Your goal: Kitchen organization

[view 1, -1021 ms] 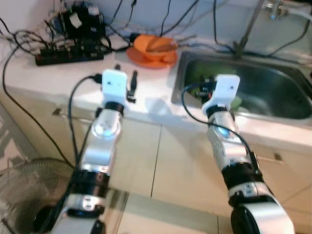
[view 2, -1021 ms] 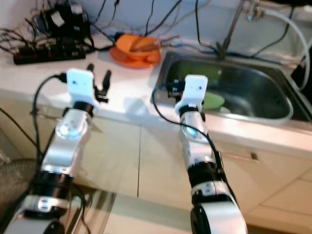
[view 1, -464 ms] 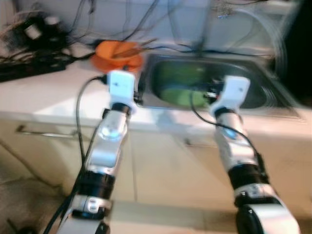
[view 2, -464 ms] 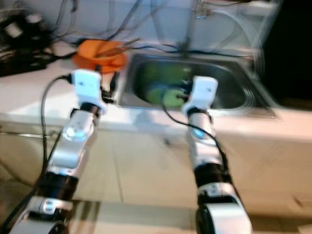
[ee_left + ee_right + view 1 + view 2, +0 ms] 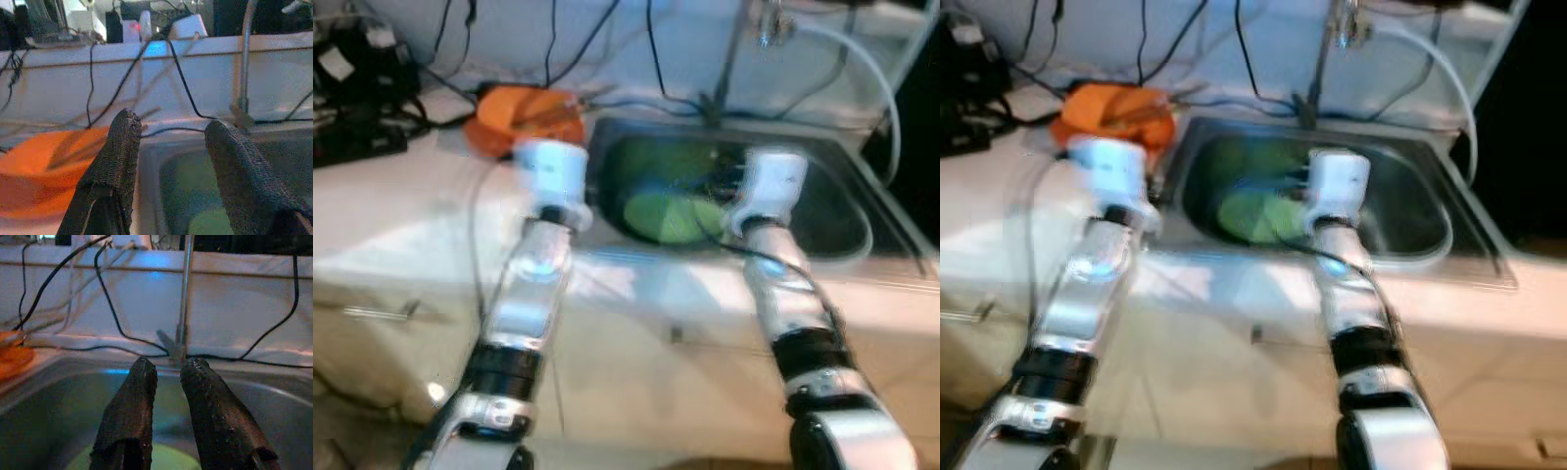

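Since the earlier frames the camera had swung toward the sink (image 5: 822,211), so that basin sat centred and both arms reached closer to it. Left claw (image 5: 171,161) hovered over the desk (image 5: 401,215) edge beside the orange bowl (image 5: 524,113), its fingers spread wide and holding nothing. Right claw (image 5: 166,396) hung above the basin with fingers narrowly parted, empty. Down in the sink lay a green plate (image 5: 671,215), below the faucet (image 5: 183,293).
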